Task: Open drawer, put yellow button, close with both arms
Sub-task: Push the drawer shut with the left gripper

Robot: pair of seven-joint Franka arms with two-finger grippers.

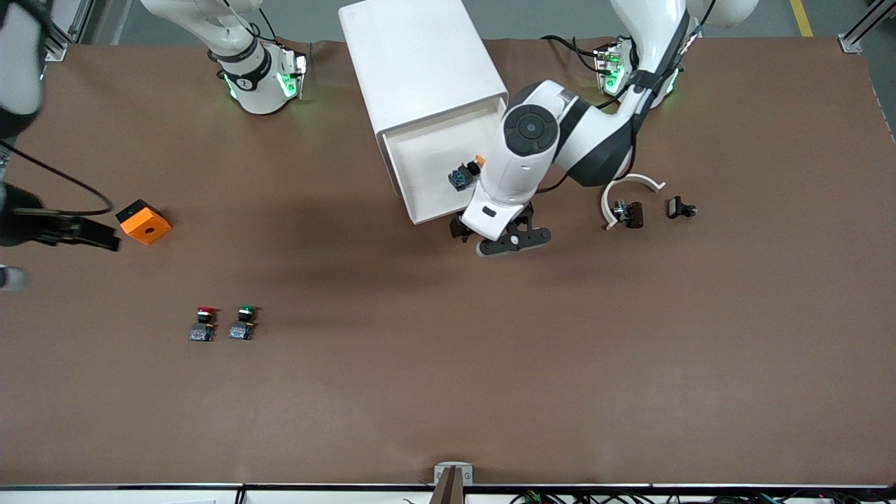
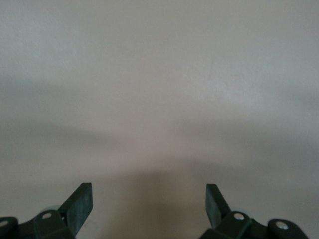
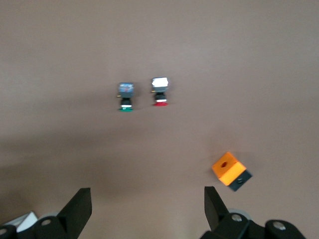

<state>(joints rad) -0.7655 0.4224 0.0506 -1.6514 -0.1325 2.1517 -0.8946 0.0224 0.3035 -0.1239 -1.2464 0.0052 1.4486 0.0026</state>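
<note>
Nearest us, the red-capped button (image 1: 204,323) and green-capped button (image 1: 243,323) sit side by side on the table (image 1: 448,392). We see the yellow button (image 1: 465,173) lying in the open drawer (image 1: 427,164). The left gripper (image 1: 498,236) hovers at the drawer's front edge, fingers (image 2: 79,203) wide apart, empty. The right gripper (image 3: 147,209), spread and empty, hangs near the orange block (image 1: 143,221) at the right arm's end.

A plain brown table (image 1: 448,392) carries a white cabinet (image 1: 413,56) with its white drawer (image 1: 420,150) pulled out. In the drawer lies the yellow button (image 1: 467,171), with an orange-yellow cap and a blue-grey base. There are 2 glossy white arms with black joint rings and green-lit bases. On the table are a red-capped button (image 1: 203,323), a green-capped button (image 1: 243,322), an orange block (image 1: 143,222) and a white curved piece (image 1: 630,183).
</note>
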